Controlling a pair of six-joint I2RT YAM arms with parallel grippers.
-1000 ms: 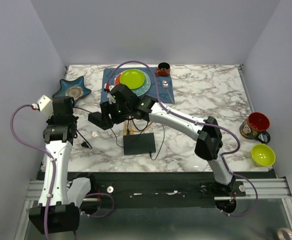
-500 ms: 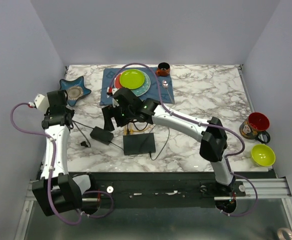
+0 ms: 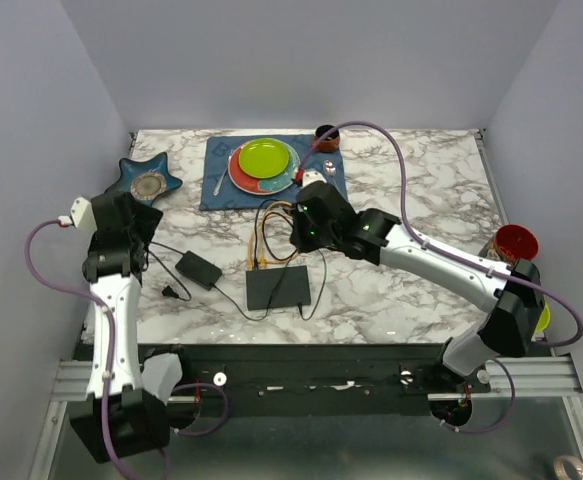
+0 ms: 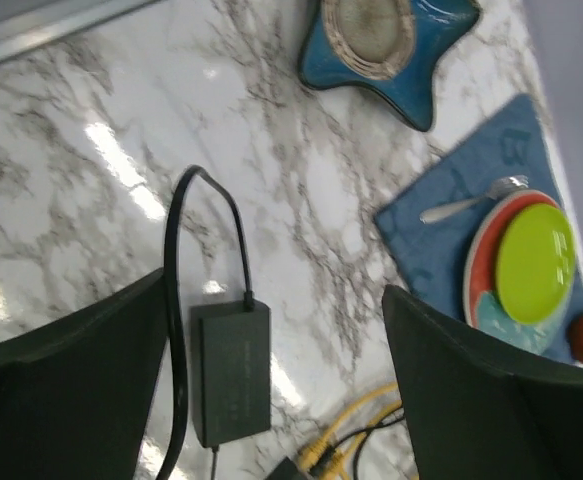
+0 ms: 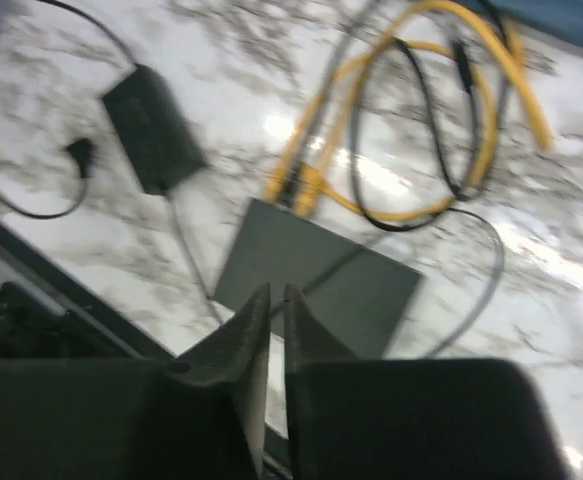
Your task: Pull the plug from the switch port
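Flat matte-black rectangular switch (image 3: 278, 287) lies front centre, 2 yellow cable plugs (image 5: 301, 185) seated in its far edge. Right claw (image 5: 277, 292) above it, nearly closed, empty. Left claw (image 4: 274, 288) gaping wide over small black power brick (image 3: 199, 268). Risk: nothing braces switch, so tug likely drags whole box
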